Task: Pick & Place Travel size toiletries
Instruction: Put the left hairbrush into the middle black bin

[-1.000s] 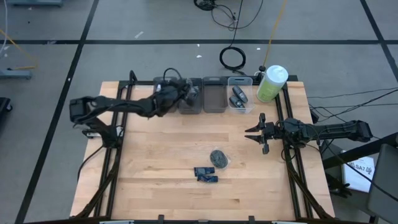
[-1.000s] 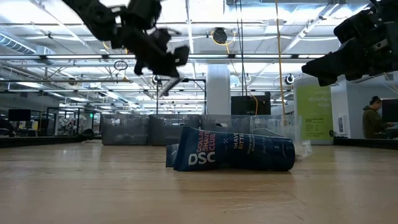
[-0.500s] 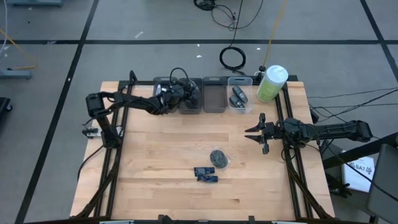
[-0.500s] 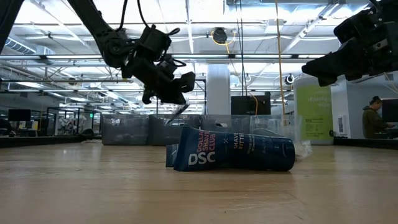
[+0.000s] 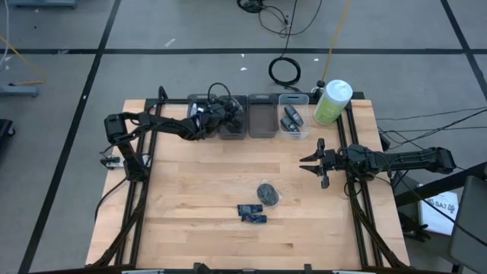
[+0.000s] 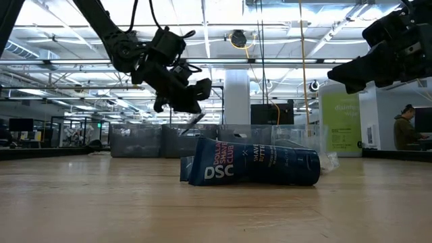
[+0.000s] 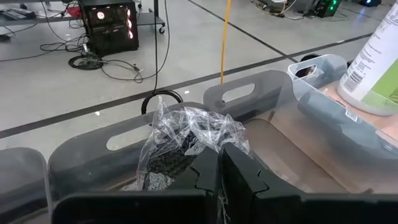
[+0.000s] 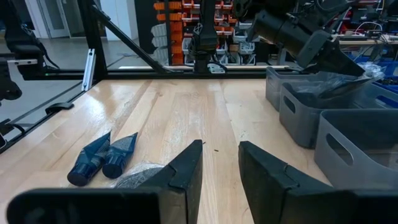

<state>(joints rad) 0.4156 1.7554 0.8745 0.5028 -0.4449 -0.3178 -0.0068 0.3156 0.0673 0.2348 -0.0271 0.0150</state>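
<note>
Up at the back of the desk (image 5: 205, 183), the left pincer (image 5: 226, 114) is clamped tight on a crinkled clear bag (image 7: 186, 140) with something dark and speckled inside, holding it over the second grey bin (image 5: 233, 120) in the row of four. In the left wrist view the bag bunches up right at the fingertips (image 7: 219, 171), with the bin's handle slot just beyond it. At 9 o'clock of that bin sits the first bin (image 5: 199, 106), mostly hidden under the arm; at 3 o'clock comes an empty-looking grey bin (image 5: 262, 118), then a clear bin (image 5: 293, 118) with a couple of dark oval pieces (image 5: 289, 118) lying in it. A big green bottle (image 5: 332, 103) with a white cap stands just past the clear bin, at the desk's back right corner.

The right pincer (image 5: 313, 164) hangs near the right edge of the desk, jaws partly apart and gripping nothing, pointing toward the middle. From it, the loose toiletries lie at about 8 o'clock, well apart from it: a round dark disc in clear wrap (image 5: 267, 193), and just at 7 o'clock of that, two small dark blue tubes (image 5: 251, 214) side by side. From table height the blue tubes (image 6: 253, 165) fill the foreground, printed with white letters. A person (image 6: 407, 128) stands in the room far behind the desk.
</note>
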